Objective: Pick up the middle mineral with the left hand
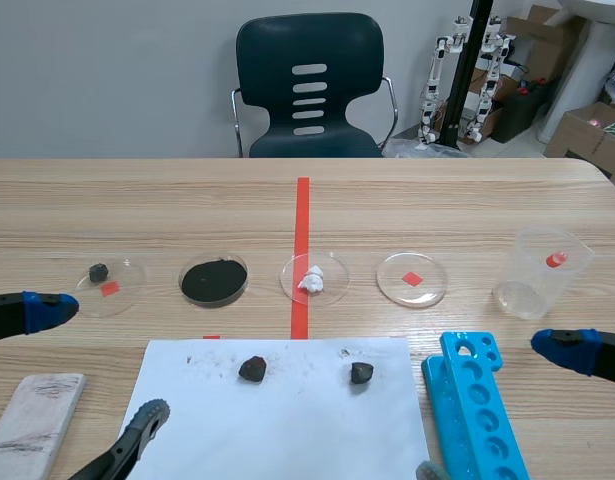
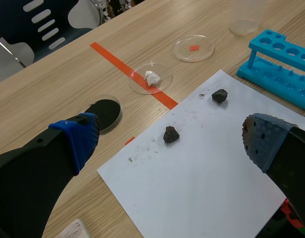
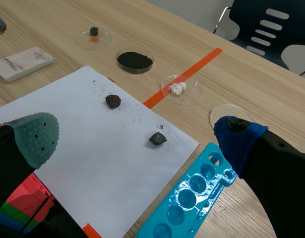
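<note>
Two dark minerals lie on a white paper sheet [image 1: 287, 420]: one on its left part [image 1: 252, 369] [image 2: 171, 134] [image 3: 112, 101], one further right [image 1: 361, 373] [image 2: 219, 95] [image 3: 157, 139]. A third small dark mineral [image 1: 98, 271] [image 3: 94, 31] sits in a clear dish at the far left. My left gripper [image 1: 92, 370] [image 2: 167, 141] is open above the sheet's left side. In its wrist view the left-hand paper mineral lies between the spread fingers, untouched. My right gripper [image 1: 497, 410] [image 3: 137, 136] is open and holds nothing, at the right over the blue rack.
Dishes stand in a row beyond the paper: black powder [image 1: 214, 280], a white lump [image 1: 312, 280], an empty one [image 1: 412, 278]. A clear beaker [image 1: 540, 270] stands at the right, and a blue tube rack [image 1: 477, 410] lies beside the paper. A grey block [image 1: 32, 425] lies front left.
</note>
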